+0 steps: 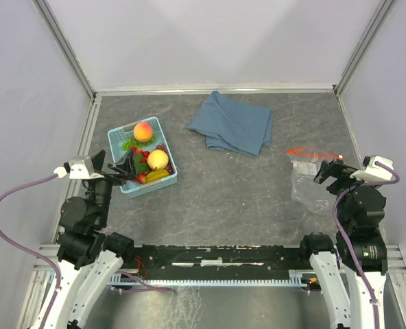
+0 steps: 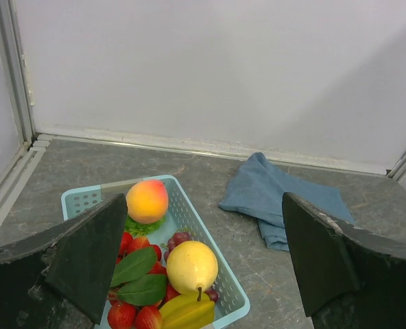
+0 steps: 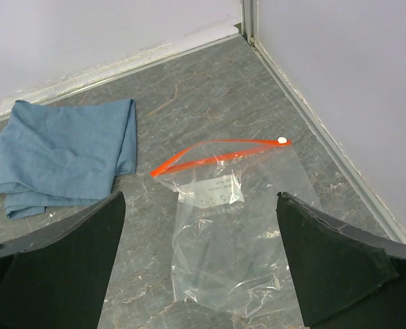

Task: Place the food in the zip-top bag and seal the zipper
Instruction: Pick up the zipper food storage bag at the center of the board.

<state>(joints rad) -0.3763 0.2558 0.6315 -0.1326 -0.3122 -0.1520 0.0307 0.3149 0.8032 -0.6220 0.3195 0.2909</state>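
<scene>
Nothing done yet: food (image 1: 150, 162) all in basket (image 1: 118, 133); zip-top bag (image 3: 236, 236) empty on surface (image 1: 230, 199), zipper (image 3: 217, 155) parted. Left tool (image 1: 123, 171), right tool (image 1: 326, 171) released, grasping nothing.

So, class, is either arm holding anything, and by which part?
Nothing is held: left arm's fingers open near the basket, right arm's fingers open near the zip-top bag.
</scene>
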